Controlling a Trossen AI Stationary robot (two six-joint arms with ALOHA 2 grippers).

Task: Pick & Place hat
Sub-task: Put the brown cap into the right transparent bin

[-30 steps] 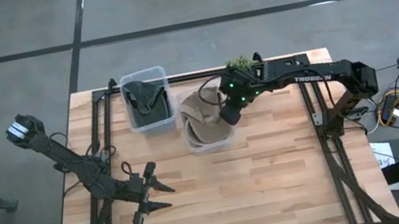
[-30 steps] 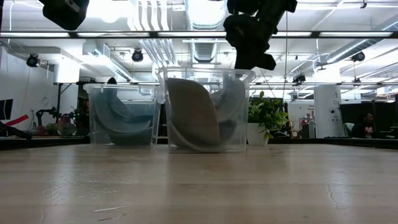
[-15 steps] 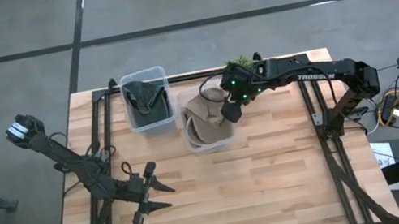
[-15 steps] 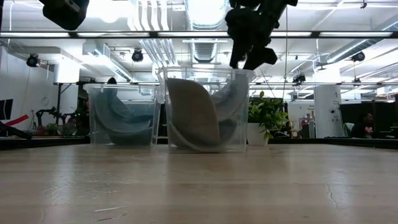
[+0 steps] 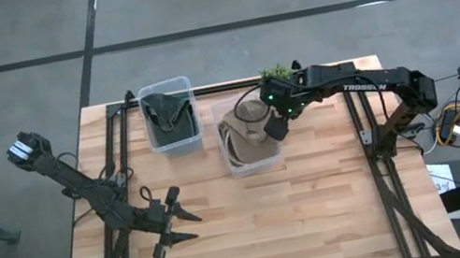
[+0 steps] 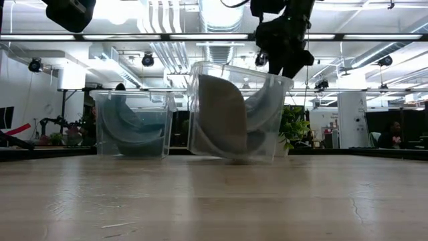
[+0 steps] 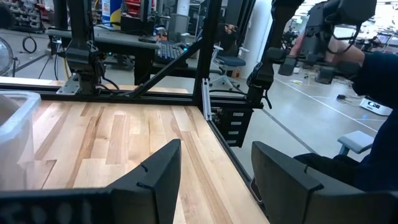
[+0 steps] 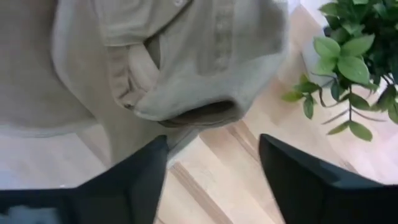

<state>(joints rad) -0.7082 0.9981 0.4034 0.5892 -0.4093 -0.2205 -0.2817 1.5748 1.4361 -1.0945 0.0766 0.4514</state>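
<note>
A tan hat (image 5: 244,136) lies crumpled inside a clear bin (image 5: 252,171) at the table's far middle, and the right wrist view shows it (image 8: 155,62) through the bin wall. In the low view this bin (image 6: 200,100) stands tipped. My right gripper (image 5: 275,128) is open and points down at the bin's right rim (image 6: 289,80). A dark hat (image 5: 168,111) lies in a second clear bin (image 5: 164,86) to the left. My left gripper (image 5: 171,225) waits open near the table's left front, holding nothing. My right gripper (image 6: 284,67) comes from above at the bin's right rim (image 6: 289,80). The bin leans with its left bottom edge (image 6: 190,154) raised off the table. The fingers hide the place of contact, so I cannot tell which finger touches the rim.
A small potted plant (image 5: 275,73) stands just beyond the tipped bin, close to my right gripper. Black frame rails (image 5: 367,124) run along the table's sides. Bare wood (image 5: 276,225) spreads across the near half. A person's dark sleeve (image 7: 379,68) shows beyond the table.
My right gripper has opened and gone a little toward the table's right edge. The bin with the tan hat has slid the same way and tipped, its left side lifting. The hat stays inside the bin.
</note>
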